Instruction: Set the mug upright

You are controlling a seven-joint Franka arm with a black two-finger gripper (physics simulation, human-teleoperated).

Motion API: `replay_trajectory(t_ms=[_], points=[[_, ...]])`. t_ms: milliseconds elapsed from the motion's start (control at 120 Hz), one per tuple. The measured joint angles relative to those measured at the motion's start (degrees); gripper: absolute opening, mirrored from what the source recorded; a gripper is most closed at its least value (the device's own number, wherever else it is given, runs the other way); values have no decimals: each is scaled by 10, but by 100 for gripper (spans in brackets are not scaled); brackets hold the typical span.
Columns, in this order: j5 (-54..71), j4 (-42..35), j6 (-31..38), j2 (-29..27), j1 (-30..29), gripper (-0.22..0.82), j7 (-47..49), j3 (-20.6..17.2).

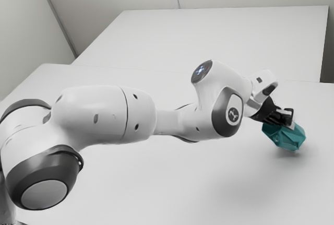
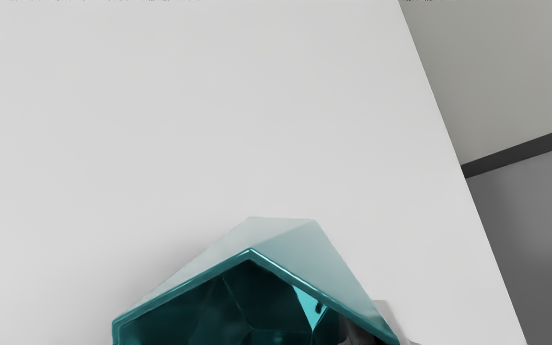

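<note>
The faceted, glossy teal mug [image 1: 286,138] sits right at the black claw [image 1: 286,117], its near part cropped in the wrist view; I can't tell the claw's opening or grip.

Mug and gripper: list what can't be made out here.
Far side of the mug: exterior view, hidden by its near side.
Patch of it behind the gripper: exterior view, covered.
Rest of the rim: wrist view, cut off by the bottom edge.
Contact with the table: exterior view, too small to tell.
</note>
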State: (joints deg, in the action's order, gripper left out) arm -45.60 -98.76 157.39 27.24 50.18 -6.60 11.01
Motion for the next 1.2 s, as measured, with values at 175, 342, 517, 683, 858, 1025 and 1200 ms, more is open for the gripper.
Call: replay_trajectory(t_ms=[175, 342, 517, 683, 858, 1025, 1200], points=[[188, -59, -98, -110, -104, -18, 22, 0], [342, -91, -204, -166, -230, -18, 48, -15], [442, -93, -292, -180, -339, -18, 69, -43], [497, -94, -338, -176, -421, -18, 84, -75], [527, -94, -357, -150, -448, -18, 98, -86], [535, -94, -365, -133, -449, -18, 109, -86], [537, -93, -370, -119, -448, -18, 117, -86]])
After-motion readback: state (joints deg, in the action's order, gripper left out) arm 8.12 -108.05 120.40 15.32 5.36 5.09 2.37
